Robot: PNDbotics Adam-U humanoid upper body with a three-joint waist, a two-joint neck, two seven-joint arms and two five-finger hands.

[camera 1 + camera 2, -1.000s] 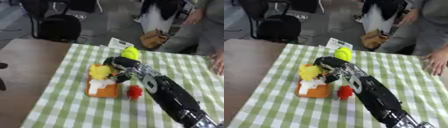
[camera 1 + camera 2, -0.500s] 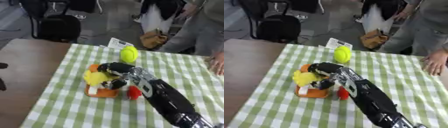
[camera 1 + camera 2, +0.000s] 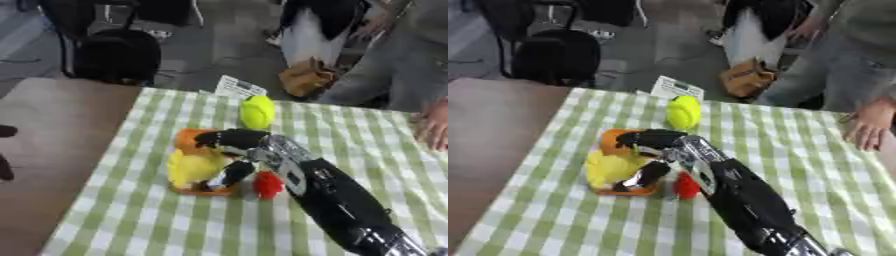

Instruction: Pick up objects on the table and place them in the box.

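Since the earlier frames the right hand (image 3: 229, 155) has moved only a little, staying over the orange box with the yellow toy. Left eye view: one right hand, its fingers curled round one yellow toy (image 3: 194, 167), holds the toy over the near part of one orange box (image 3: 187, 138) on the green-and-white checked tablecloth (image 3: 140, 215); whether the toy rests on the box floor cannot be told. One small red object (image 3: 268, 184) lies just beside the box, against the forearm. One yellow-green ball (image 3: 256, 112) lies near the far table edge, apart from the box. One white card (image 3: 238, 87) with dark printing, not legible, sits at the far edge. Right eye view: the same single items appear, with the ball (image 3: 682, 112) beyond the box and a person's hand (image 3: 870, 127) resting on the cloth's right edge, touching none of them. The left hand shows only at the left edge of the left eye view.
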